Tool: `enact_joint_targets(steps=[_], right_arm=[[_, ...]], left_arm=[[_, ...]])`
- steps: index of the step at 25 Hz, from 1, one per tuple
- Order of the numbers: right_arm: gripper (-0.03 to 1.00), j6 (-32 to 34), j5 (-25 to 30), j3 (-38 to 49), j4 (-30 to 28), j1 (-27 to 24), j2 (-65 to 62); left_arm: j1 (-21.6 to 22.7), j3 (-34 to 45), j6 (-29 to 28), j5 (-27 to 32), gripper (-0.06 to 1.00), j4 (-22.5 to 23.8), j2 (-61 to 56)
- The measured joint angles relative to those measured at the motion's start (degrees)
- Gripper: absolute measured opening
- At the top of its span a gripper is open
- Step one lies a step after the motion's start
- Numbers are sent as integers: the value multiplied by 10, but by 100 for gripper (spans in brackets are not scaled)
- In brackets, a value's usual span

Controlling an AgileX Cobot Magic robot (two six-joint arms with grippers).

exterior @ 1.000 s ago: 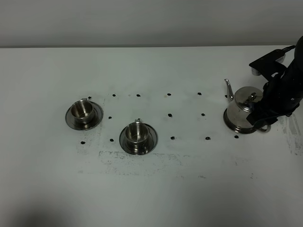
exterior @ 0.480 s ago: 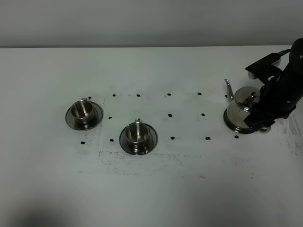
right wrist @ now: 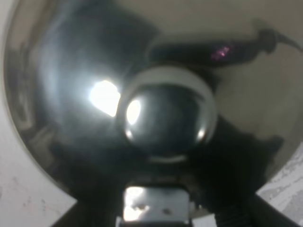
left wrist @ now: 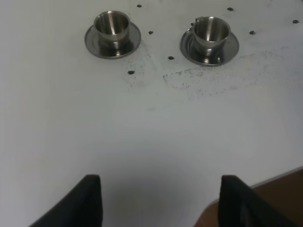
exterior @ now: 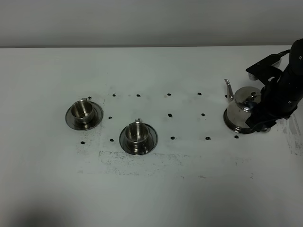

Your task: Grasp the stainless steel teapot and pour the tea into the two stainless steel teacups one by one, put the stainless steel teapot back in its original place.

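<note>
White table (exterior: 151,189), plain grey wall (exterior: 151,21) behind it. The tabletop has a grid of small black dots (exterior: 169,115) and a scuffed grey patch (exterior: 142,161).

Right pincer (exterior: 262,124): low at the handle side of the teapot (exterior: 239,111), hard up against it. The handle is hidden behind the arm. The fingertips show only as dark shapes at the bottom edge of the right wrist view, so I cannot tell whether it's open or gripping. The right wrist camera is filled by the teapot's lid, with the round knob (right wrist: 165,118) dead centre and out of focus.

Teapot: upright, flared base flat on the table. It's on the pincer's inboard side, towards the table middle. The spout (exterior: 228,87) points up and away from the pincer.

Cups: both well apart from the right pincer, across the table among the dots. The nearer cup (exterior: 137,135) is upright on its saucer (exterior: 150,140). The far cup (exterior: 83,112) is beyond it, also upright on its saucer (exterior: 97,118). The two saucers are apart, not touching.

Left pincer (left wrist: 161,201): open, fingertips (left wrist: 90,196) spread wide with bare table between them. It's outside the overhead view. From its wrist camera, both cups (left wrist: 111,24) (left wrist: 210,29) sit well ahead of it on their saucers. The table edge and a brown floor (left wrist: 265,208) show just beside one fingertip.
</note>
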Motion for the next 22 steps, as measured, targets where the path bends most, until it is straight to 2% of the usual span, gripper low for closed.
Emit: enact_joint_targets(steps=[8,22], right_arm=[[45,14,27,-28,-9,0,0],[45,15,28,-28,-9,0,0]], left_arm=[[0,0,0,0,52,0,0],[0,0,0,0,52,0,0]])
